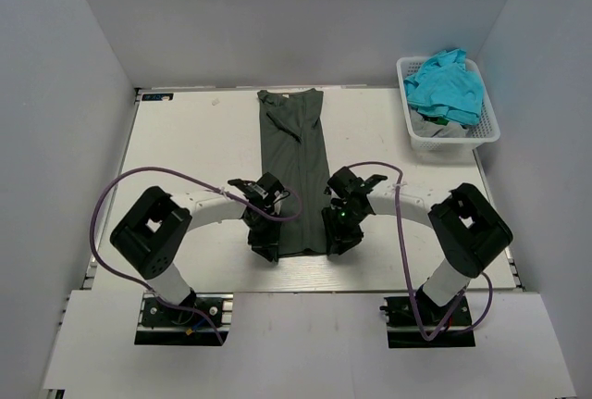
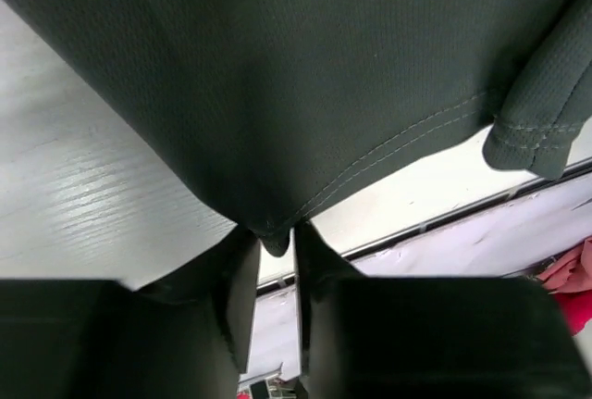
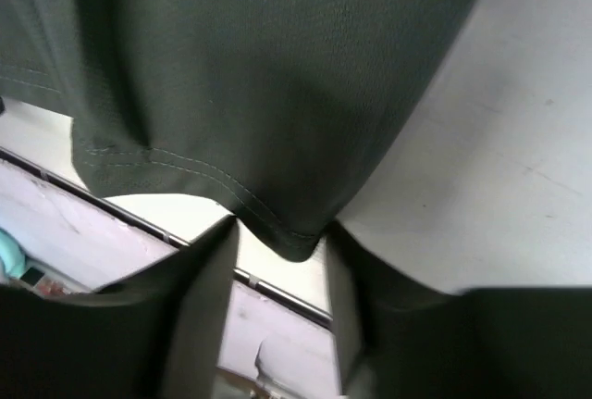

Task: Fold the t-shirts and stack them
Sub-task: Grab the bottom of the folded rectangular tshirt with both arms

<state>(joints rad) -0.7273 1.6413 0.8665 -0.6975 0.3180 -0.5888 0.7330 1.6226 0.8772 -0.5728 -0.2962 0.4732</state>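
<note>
"Where's the grey t-shirt (image 1: pixel 294 168)?"

"Down the middle of the desk (image 1: pixel 185 149), folded into a long strip that runs from top centre to lower centre. The turquoise t-shirt (image 1: pixel 446 84) sits heaped in the white basket (image 1: pixel 488 130), upper right."

"And the arms?"

"Both are at the strip's near end. The left pincer (image 1: pixel 266 242) is closing on the hem's left corner. The right pincer (image 1: pixel 339 232) is closing on the right corner, its jaws still wider apart."

"So they're folding the strip end to end?"

"I reckon so. They should lift together and level, hem taut between them, and carry it toward the top of the frame until it meets the far edge. If one side leads, the strip skews. The right hold looks set to be shallow to me, so a slow lift would suit."
</note>
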